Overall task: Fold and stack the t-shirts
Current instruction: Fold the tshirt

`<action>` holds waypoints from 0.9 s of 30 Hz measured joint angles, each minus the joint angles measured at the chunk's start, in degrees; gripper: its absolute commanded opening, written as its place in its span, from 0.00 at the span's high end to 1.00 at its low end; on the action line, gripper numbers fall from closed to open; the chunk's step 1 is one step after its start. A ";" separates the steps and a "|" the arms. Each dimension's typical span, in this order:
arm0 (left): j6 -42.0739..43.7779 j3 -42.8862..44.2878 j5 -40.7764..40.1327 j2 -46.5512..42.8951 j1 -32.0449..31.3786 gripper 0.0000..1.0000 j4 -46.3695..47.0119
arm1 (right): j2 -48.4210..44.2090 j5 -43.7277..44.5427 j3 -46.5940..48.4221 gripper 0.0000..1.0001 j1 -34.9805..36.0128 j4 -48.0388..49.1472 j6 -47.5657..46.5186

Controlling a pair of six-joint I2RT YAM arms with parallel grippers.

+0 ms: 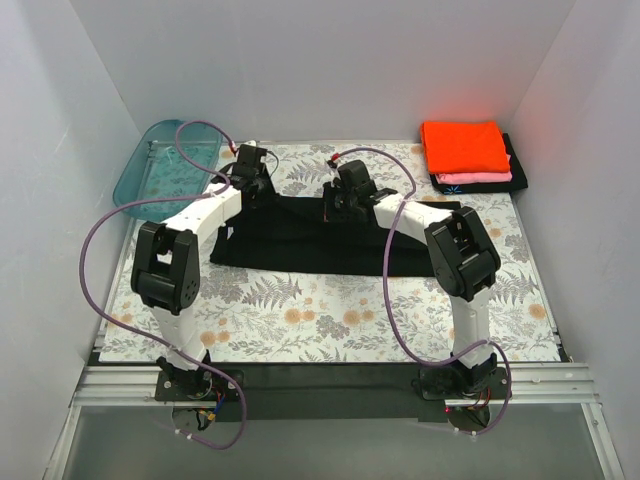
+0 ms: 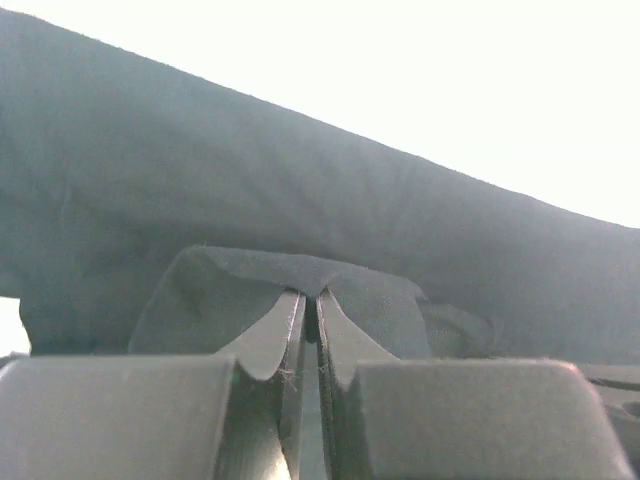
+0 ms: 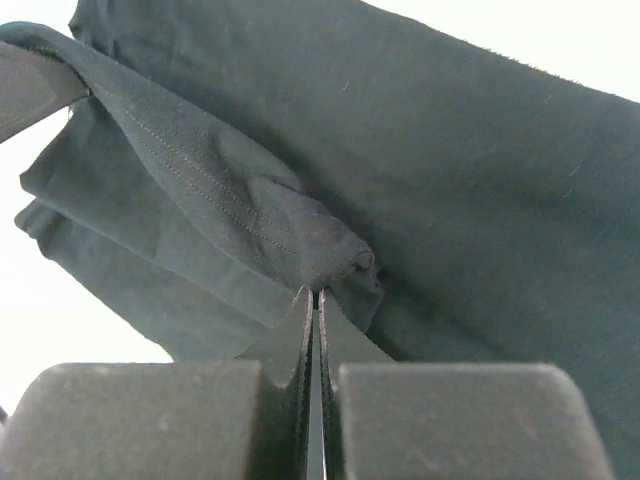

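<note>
A large black t-shirt (image 1: 300, 240) lies spread across the middle of the mat. My left gripper (image 1: 250, 182) is shut on its far left edge, and in the left wrist view a pinch of black cloth (image 2: 300, 275) sits between the closed jaws of the left gripper (image 2: 311, 298). My right gripper (image 1: 345, 203) is shut on the far edge nearer the middle. The right wrist view shows a stitched hem (image 3: 250, 215) bunched at the tips of the right gripper (image 3: 316, 293). At the back right a folded orange t-shirt (image 1: 464, 146) tops a pink one (image 1: 482, 178) and a black one (image 1: 455, 187).
A teal see-through tub (image 1: 165, 165) stands at the back left corner beside the white wall. The fern-patterned mat (image 1: 330, 320) covers the table. Purple cables (image 1: 100, 250) loop off both arms. White walls close in the left, back and right sides.
</note>
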 measured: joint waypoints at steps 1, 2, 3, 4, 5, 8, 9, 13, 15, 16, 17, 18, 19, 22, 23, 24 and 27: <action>0.22 0.39 0.00 0.42 0.02 1.00 0.44 | 0.50 0.00 0.61 0.99 -0.22 0.04 -0.22; 0.57 1.03 0.17 1.22 0.09 1.00 1.07 | 0.98 0.00 1.16 0.99 -0.48 0.02 -0.46; 0.87 1.49 0.26 1.95 0.11 1.00 1.90 | 1.44 0.00 1.66 0.99 -0.72 0.04 -0.79; 1.11 1.81 0.50 2.58 0.22 1.00 2.62 | 1.81 0.02 2.01 0.99 -0.92 0.04 -1.05; 1.38 2.16 0.85 3.15 0.26 1.00 3.19 | 2.12 0.00 2.19 0.99 -1.11 0.04 -1.25; 1.73 3.37 1.88 5.03 0.28 1.00 4.35 | 2.80 0.00 2.29 0.99 -1.55 0.00 -1.42; 1.84 3.54 2.05 5.55 0.28 1.00 4.90 | 3.02 -0.02 2.38 0.99 -1.64 -0.02 -1.46; 1.92 3.65 2.56 6.36 0.35 1.00 5.11 | 3.48 -0.02 2.80 0.99 -1.95 -0.04 -1.66; 1.88 3.65 2.78 6.36 0.48 1.00 5.20 | 3.65 -0.09 3.15 0.99 -2.08 -0.04 -1.73; 1.84 3.65 2.80 6.36 0.57 1.00 5.27 | 3.67 -0.15 3.26 0.99 -2.16 -0.04 -1.75; 1.55 3.65 2.84 6.36 0.70 1.00 5.25 | 3.67 -0.35 3.28 0.99 -2.16 0.00 -1.79; 1.36 3.63 2.84 6.36 0.81 1.00 5.07 | 3.67 -0.46 3.28 0.99 -2.19 0.00 -1.81; 0.87 3.56 2.86 6.32 0.98 1.00 4.85 | 3.67 -0.55 3.28 0.99 -2.21 0.00 -1.81; -1.44 2.29 3.08 5.62 1.81 1.00 3.34 | 3.67 -1.11 3.21 0.99 -2.23 0.02 -1.60; -2.10 1.75 3.06 5.31 2.05 1.00 2.84 | 3.65 -1.38 3.06 0.99 -2.25 0.09 -1.42; -2.80 1.18 3.10 4.92 2.32 1.00 1.86 | 3.63 -1.66 2.75 0.99 -2.27 0.24 -1.31; -4.37 -0.57 3.43 3.98 2.71 1.00 -0.50 | 3.56 -2.62 1.33 0.99 -2.25 0.44 -0.72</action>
